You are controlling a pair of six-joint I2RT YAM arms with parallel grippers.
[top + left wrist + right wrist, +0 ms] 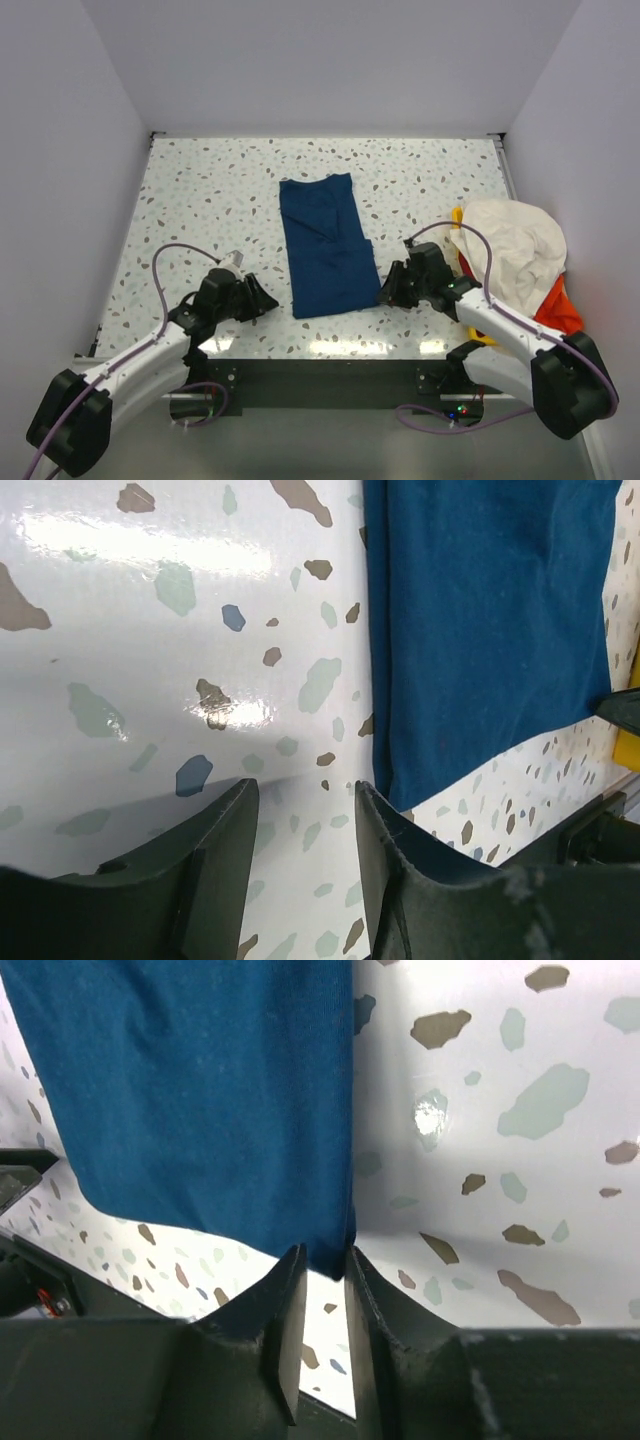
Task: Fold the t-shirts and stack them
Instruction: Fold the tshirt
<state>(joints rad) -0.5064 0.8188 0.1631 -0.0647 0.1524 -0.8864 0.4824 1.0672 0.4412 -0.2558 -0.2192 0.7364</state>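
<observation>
The navy blue t-shirt (325, 245) lies folded into a long strip in the middle of the table. My right gripper (388, 290) is at its near right corner. In the right wrist view the jaws (323, 1260) stand narrow with that corner of the navy t-shirt (200, 1090) just at their tips. My left gripper (262, 298) is open and empty, a little left of the shirt's near left corner. The left wrist view shows the navy t-shirt (480, 620) to the right of the gripper (305, 795). A cream-white t-shirt (510, 245) and an orange-red one (558, 308) lie heaped at the right.
A yellow bin (460, 222) shows partly under the heap of shirts at the right edge. The speckled tabletop (200, 200) is walled in white on three sides. The table's dark front rail (320, 375) runs between the arm bases.
</observation>
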